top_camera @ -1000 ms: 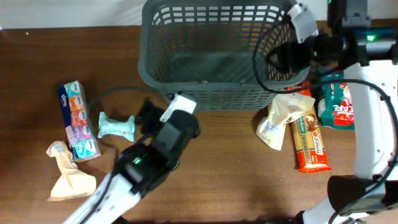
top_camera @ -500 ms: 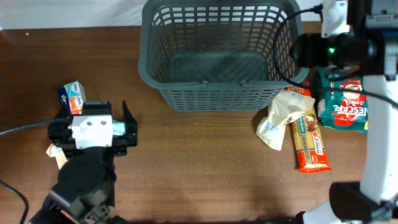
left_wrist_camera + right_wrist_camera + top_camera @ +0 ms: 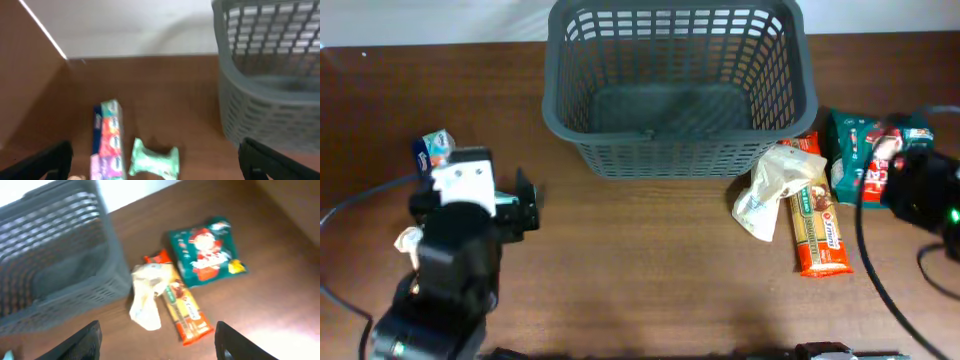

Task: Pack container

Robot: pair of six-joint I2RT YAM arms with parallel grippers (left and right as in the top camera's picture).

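The container (image 3: 675, 150), a dark grey slotted basket, stands at the back middle and looks empty; it also shows in the left wrist view (image 3: 270, 100) and the right wrist view (image 3: 50, 275). My left gripper (image 3: 527, 207) (image 3: 155, 151) is open and empty, high above a mint green packet (image 3: 154, 160) next to a colourful tissue pack (image 3: 435, 148) (image 3: 106, 140). My right gripper (image 3: 159, 336) is open and empty, high above a cream pouch (image 3: 772, 190) (image 3: 147, 292) and a long orange packet (image 3: 817, 235) (image 3: 186, 311). In the overhead view its fingers are hidden.
A green packet with red print (image 3: 855, 160) (image 3: 205, 250) lies at the far right, partly under my right arm. A crumpled beige packet (image 3: 408, 240) lies at the left, beside my left arm. The white wall runs behind the basket.
My left arm has swung from the table's middle to the left, over the packets there. My right arm has left the basket's right corner and moved up and out to the right edge.
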